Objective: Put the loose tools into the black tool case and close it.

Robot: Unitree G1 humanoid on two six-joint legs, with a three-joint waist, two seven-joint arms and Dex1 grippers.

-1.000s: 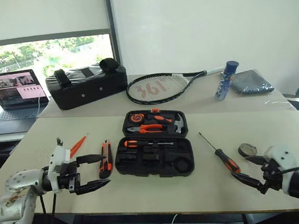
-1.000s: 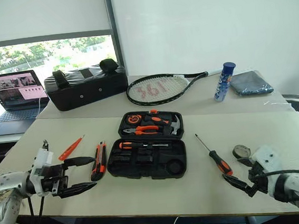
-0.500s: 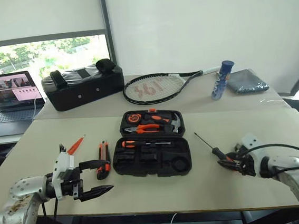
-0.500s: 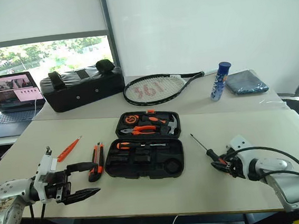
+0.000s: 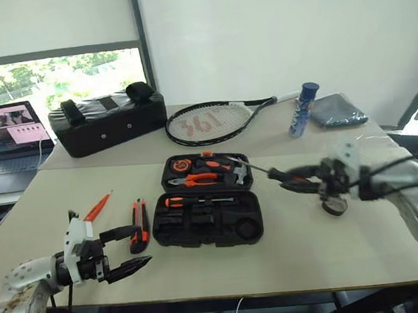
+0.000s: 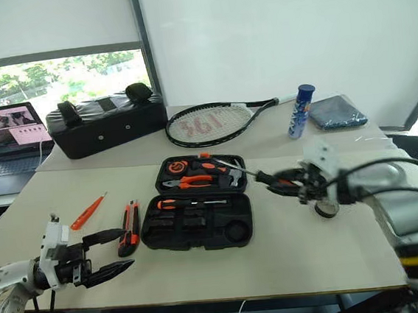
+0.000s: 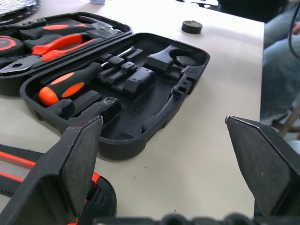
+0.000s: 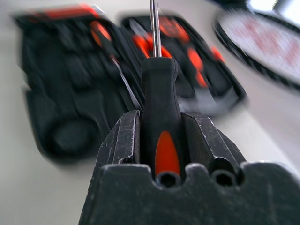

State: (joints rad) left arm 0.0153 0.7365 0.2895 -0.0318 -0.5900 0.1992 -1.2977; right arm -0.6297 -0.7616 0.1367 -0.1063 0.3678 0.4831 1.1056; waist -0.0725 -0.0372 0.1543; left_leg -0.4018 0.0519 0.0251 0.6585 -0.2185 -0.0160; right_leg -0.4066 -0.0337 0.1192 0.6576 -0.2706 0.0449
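Observation:
The black tool case lies open mid-table, with pliers, a hammer and one black-and-orange screwdriver in its slots. My right gripper is shut on another black-and-orange screwdriver, holding it above the table just right of the case with the shaft pointing over the lid half; the handle sits between the jaws. The small dark tape roll lies under that hand. The utility knife and the small orange screwdriver lie left of the case. My left gripper hovers open near the front-left edge, holding nothing.
At the back stand a black soft bag, a tennis racket, a blue can and a dark cloth. A laptop is far left. A seated person's legs show beyond the table's right edge.
My right gripper has shut on the screwdriver that lay right of the case, lifted it and swung it left toward the case. The left gripper has stayed open and nearly still. The camera has shifted.

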